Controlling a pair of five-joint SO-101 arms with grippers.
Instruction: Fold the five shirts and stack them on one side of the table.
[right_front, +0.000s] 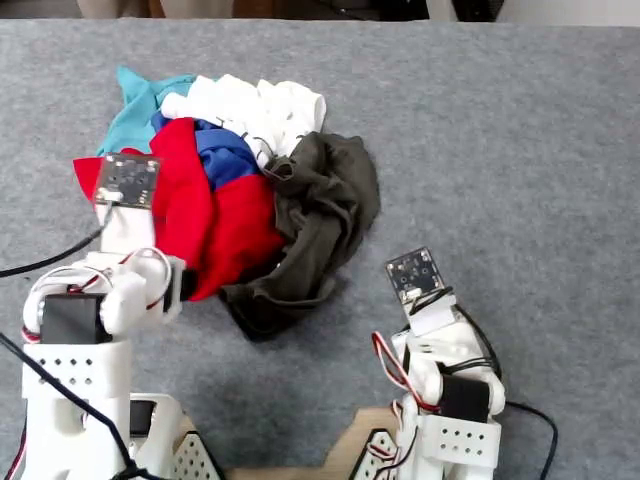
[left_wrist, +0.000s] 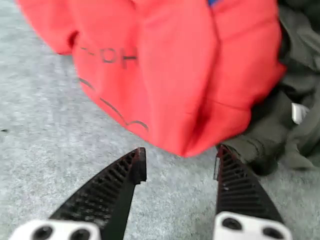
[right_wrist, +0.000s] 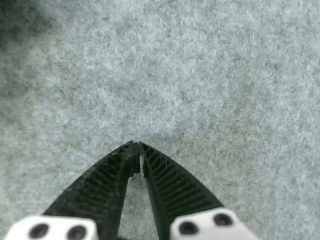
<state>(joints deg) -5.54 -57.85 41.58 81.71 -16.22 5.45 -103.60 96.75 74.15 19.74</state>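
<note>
Starting at the left of the high view, the left arm (right_front: 100, 300) is found at about eight o'clock on the desk (right_front: 520, 150), with its wrist over the near edge of the red shirt (right_front: 205, 215). The left end effector (left_wrist: 180, 150) is partly open and nothing is held in it. The lowest fold of the red shirt lies just ahead of its tips.

All five shirts are heaped in one crumpled pile toward ten o'clock from the desk's centre, and none is folded yet.
- A teal shirt (right_front: 135, 105) is seen at the pile's eleven o'clock.
- The red shirt is spread across the seven o'clock side.
- A blue shirt (right_front: 225, 155) is half buried in the middle.
- A white shirt (right_front: 255, 105) is bunched at twelve to one o'clock.
- A dark olive shirt (right_front: 325, 205) is draped from three to five o'clock.

The right arm (right_front: 440, 370) is placed at five o'clock, apart from the pile. The right end effector (right_wrist: 136, 147) is closed tip to tip on nothing, over bare grey felt.

The cloth is judged light, limp and clingy, so neighbouring shirts may be dragged along with whichever one is pulled. A pinch on a free hem or corner of the red shirt is judged safest, since the bunched middle would likely bring other layers with it.
</note>
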